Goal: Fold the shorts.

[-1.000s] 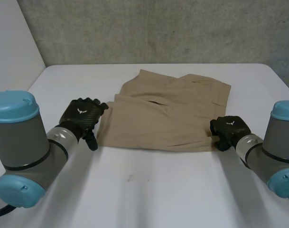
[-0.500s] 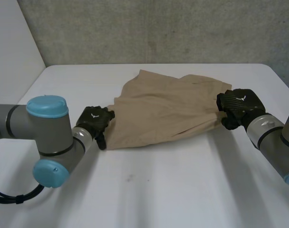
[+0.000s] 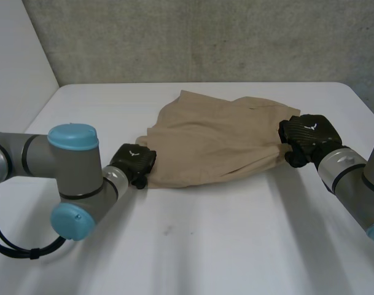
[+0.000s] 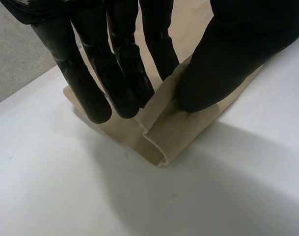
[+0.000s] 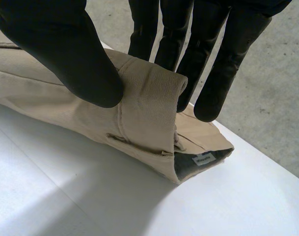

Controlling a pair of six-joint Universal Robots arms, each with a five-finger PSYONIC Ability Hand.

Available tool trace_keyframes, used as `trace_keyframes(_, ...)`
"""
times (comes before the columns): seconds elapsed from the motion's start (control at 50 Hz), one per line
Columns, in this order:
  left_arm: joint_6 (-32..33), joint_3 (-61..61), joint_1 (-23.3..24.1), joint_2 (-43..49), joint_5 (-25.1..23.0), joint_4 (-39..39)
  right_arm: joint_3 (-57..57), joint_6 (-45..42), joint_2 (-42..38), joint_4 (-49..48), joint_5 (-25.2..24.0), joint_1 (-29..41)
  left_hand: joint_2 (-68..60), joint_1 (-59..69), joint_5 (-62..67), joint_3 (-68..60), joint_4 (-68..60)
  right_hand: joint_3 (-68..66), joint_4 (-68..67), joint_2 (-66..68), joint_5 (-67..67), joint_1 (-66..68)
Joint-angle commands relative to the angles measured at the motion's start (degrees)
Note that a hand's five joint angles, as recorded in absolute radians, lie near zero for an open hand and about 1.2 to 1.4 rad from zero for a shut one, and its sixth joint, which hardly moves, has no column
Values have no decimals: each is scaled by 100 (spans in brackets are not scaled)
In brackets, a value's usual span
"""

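Pinching the shorts (image 3: 214, 144) at opposite ends, my left hand (image 3: 134, 161) clamps a folded corner, my right hand (image 3: 308, 135) the waistband (image 5: 144, 103).

— Where do the tan cloth shorts (image 3: 217, 141) lie?
— On the white table (image 3: 236, 246), toward its far side, in front of the grey concrete wall (image 3: 205, 37).
— And the hands?
— The black left hand (image 3: 134, 163) is at the shorts' near left corner, the black right hand (image 3: 306, 138) at their right edge. Each has cloth between thumb and fingers.
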State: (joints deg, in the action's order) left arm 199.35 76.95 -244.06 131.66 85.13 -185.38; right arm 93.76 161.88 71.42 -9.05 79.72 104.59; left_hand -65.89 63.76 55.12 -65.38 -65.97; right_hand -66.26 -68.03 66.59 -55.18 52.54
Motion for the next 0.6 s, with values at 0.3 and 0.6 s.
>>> trace_keyframes(0.3,393,1137,-115,-2100,197,1811,-402,-445,-6,1571,-53,351,-1411,1624,1488,-1462,-1403,-1374,-1197,1341,-1482,2746)
trace_keyframes(0.6,2573,3168,-89,-4613,258,3148,336,-3434,706,5159,-316,307,-1411,1624,1488,-1462,-1403,-1374,-1197,1341,-1482,2746)
